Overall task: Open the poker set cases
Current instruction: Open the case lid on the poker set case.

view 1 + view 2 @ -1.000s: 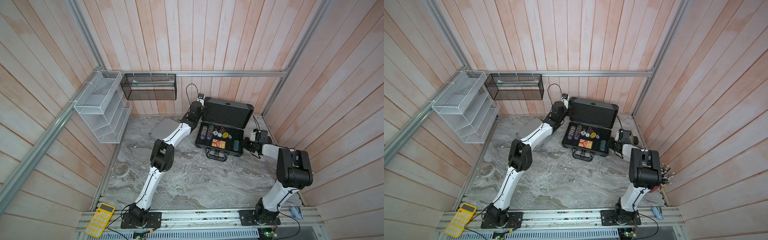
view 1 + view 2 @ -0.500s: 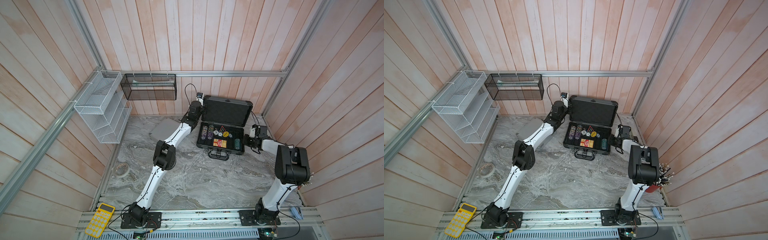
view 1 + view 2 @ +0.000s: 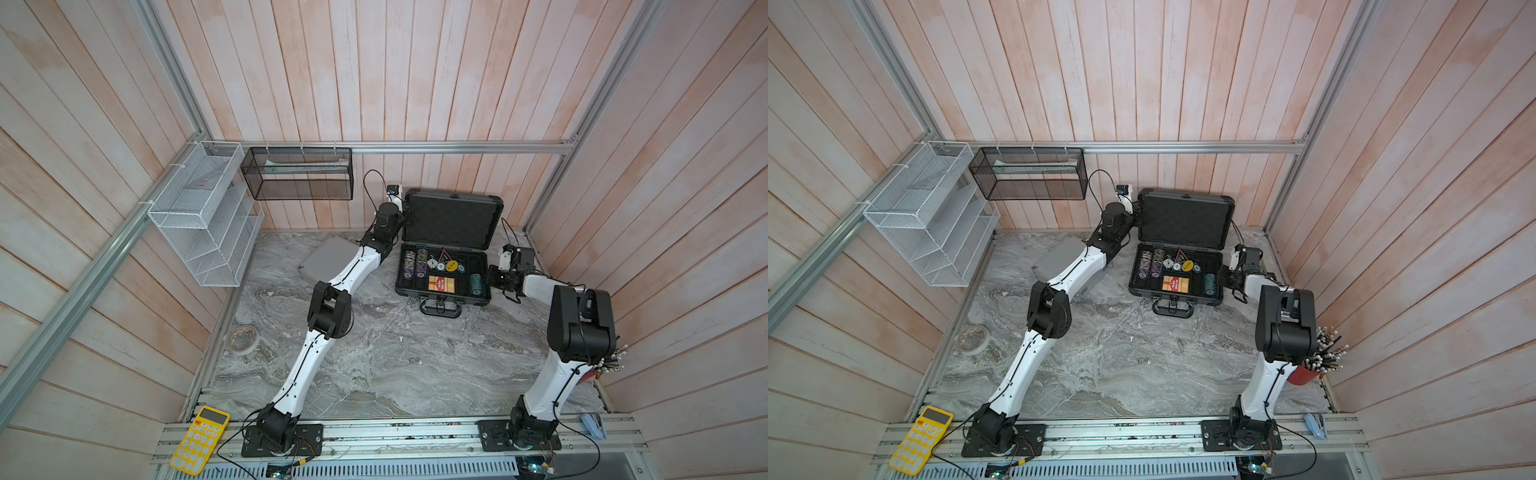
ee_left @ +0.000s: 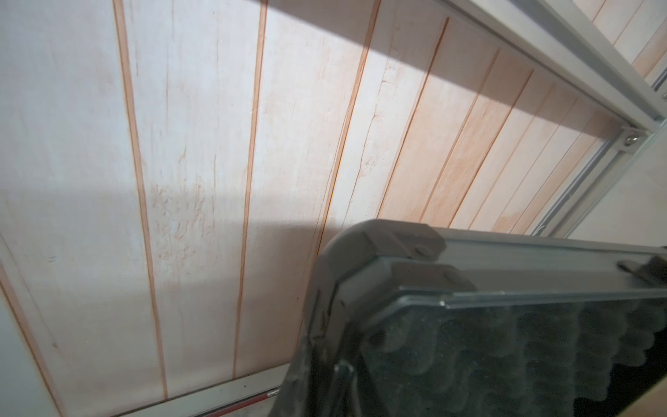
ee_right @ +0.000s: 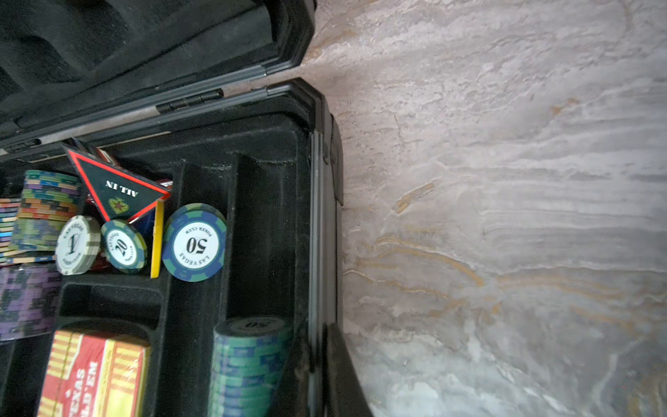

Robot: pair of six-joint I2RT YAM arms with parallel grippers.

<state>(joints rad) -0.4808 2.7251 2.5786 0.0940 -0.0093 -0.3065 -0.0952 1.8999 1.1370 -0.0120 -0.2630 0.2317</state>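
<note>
Silver case (image 3: 328, 261) lies closed on the table (image 3: 395, 357), partly under the left arm. Dark grey case (image 3: 451, 220) is open with its lid upright. Left gripper (image 3: 400, 205) is at the lid's left top corner; clenched or released, can't tell. Right gripper (image 3: 493, 277) is clenched, against the base's right wall. Chips (image 5: 194, 242) and 1 card box (image 5: 94, 372) are inside. White rack (image 3: 199, 220) and black basket (image 3: 297, 174) hang far left, clear.
</note>
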